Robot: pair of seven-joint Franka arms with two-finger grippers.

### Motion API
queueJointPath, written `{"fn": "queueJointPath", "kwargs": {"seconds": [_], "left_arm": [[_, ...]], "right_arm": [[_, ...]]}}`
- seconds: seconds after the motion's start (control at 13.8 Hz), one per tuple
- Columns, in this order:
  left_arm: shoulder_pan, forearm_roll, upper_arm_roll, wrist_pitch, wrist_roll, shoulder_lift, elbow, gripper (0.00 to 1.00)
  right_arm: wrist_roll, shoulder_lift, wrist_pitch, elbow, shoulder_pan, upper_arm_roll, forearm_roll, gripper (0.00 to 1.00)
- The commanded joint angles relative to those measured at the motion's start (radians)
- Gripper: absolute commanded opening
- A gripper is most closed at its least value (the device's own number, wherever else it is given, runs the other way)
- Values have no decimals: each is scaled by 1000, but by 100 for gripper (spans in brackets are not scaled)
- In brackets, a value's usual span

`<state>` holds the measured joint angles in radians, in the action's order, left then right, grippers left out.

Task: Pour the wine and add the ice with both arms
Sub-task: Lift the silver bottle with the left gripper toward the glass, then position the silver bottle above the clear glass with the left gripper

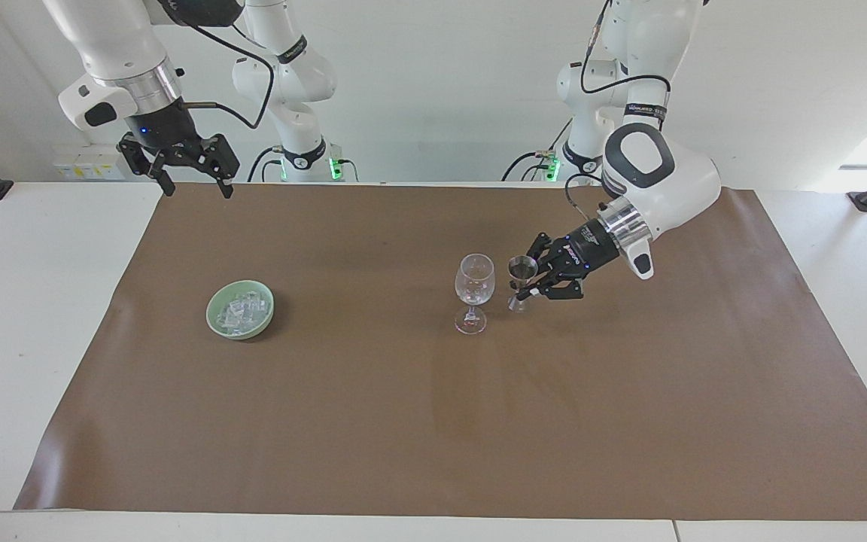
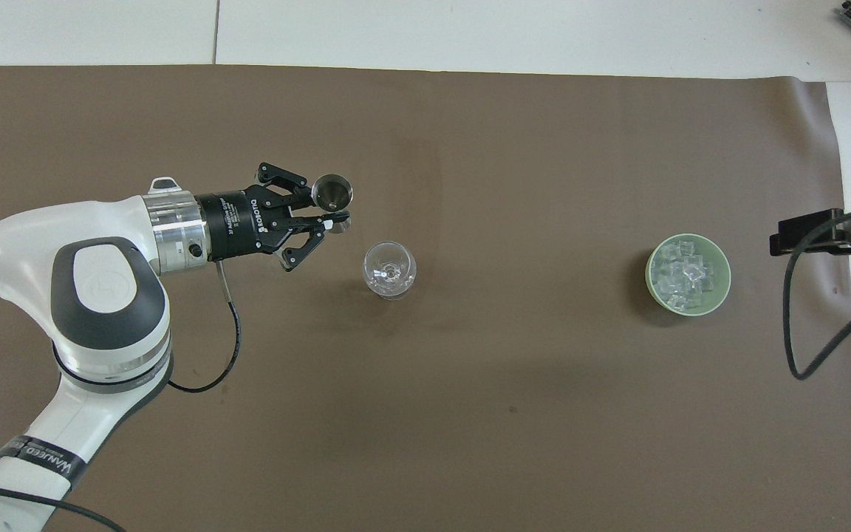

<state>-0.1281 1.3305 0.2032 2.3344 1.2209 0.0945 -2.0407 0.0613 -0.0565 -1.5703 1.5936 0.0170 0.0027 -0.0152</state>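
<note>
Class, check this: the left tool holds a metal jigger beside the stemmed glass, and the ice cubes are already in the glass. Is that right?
Not quite. The left tool does hold the metal jigger beside the stemmed glass, but the ice lies in the green bowl, as the overhead view shows.

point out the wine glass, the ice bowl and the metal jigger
wine glass [image 1: 474, 276], facing view, on its bowl
ice bowl [image 2: 724, 270], overhead view, on its green rim
metal jigger [image 1: 523, 266], facing view, on its upper cup
</note>
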Motion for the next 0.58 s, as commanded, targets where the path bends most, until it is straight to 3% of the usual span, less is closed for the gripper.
{"fn": "queueJointPath", "kwargs": {"seconds": [0.0,0.51], "left_arm": [[-28,18,-15,29,-26,-30,-30,0],[-42,16,-15,34,-96,-44,-30,0]], "right_arm": [[-25,-20,0,22,1,-4,-19,100],[-25,-20,0,20,1,-4,-19,100]]}}
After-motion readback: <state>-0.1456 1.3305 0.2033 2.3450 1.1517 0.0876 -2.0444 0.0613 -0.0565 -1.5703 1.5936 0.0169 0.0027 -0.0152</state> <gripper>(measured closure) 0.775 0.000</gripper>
